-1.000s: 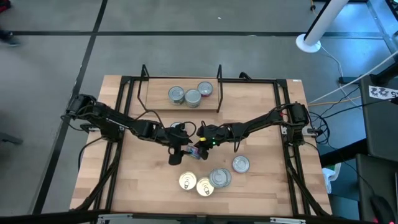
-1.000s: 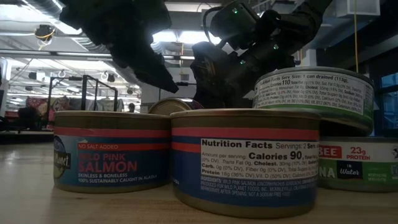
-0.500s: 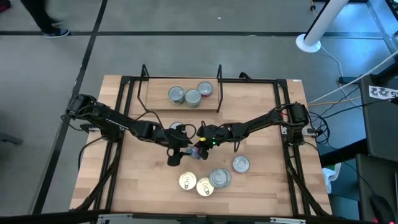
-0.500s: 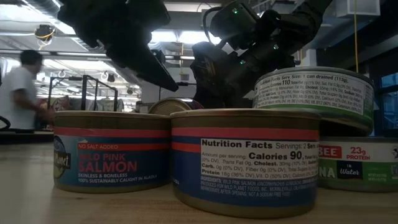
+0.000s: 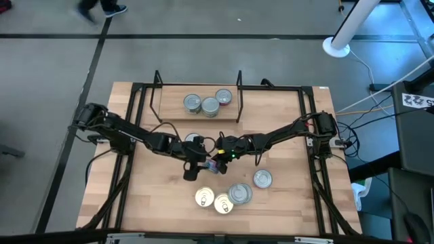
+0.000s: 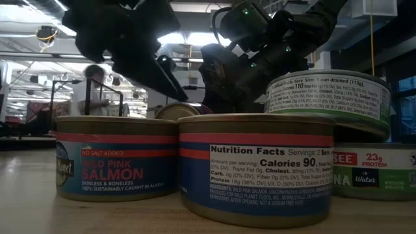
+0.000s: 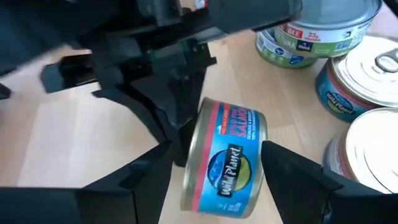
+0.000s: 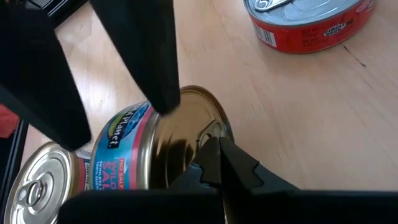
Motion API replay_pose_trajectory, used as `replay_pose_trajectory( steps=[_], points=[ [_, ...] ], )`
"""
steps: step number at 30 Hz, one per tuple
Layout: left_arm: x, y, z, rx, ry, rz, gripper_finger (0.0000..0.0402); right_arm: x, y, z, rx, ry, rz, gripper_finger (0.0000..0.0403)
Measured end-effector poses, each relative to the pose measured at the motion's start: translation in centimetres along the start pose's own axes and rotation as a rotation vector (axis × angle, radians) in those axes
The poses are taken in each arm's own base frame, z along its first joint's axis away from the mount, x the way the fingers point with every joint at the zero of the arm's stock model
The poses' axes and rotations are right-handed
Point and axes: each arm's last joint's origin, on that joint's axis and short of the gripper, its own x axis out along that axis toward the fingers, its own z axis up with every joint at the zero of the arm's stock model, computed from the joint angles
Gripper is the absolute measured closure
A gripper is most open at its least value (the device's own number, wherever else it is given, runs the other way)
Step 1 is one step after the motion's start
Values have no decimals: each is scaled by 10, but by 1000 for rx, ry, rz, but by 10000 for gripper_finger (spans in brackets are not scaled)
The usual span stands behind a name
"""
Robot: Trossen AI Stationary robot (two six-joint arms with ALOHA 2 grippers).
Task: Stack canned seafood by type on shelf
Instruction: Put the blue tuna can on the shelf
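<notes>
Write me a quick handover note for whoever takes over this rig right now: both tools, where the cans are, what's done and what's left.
Left tool: open, fingers either side of a blue-label salmon can tipped on its side at mid-table; a grip cannot be confirmed.
Right tool: shut, its tip against that can's gold lid.
Shelf: three cans on it, at its right half.
Front cluster: about five cans on the table, one stacked on another. A red can lies behind the tools.
Done: three cans shelved.
Left: move the tipped salmon can and the rest onto the shelf, sorted by type.
</notes>
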Motion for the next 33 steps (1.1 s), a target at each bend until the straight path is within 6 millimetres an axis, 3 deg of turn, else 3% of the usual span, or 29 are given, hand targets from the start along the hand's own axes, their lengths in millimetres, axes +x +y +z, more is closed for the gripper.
replay_pose_trajectory(
  steps=[21,25,29,33],
  points=[
    [23,-1,-12,18,47,2,160,0,0,0,-1,0,1,402],
    [23,-1,-12,18,47,3,169,0,0,0,0,8,13,402],
    [19,-1,-9,23,34,2,208,-3,2,2,-2,11,23,402],
    [6,1,-1,39,-6,24,209,-15,8,9,-24,-4,31,402]
  ],
)
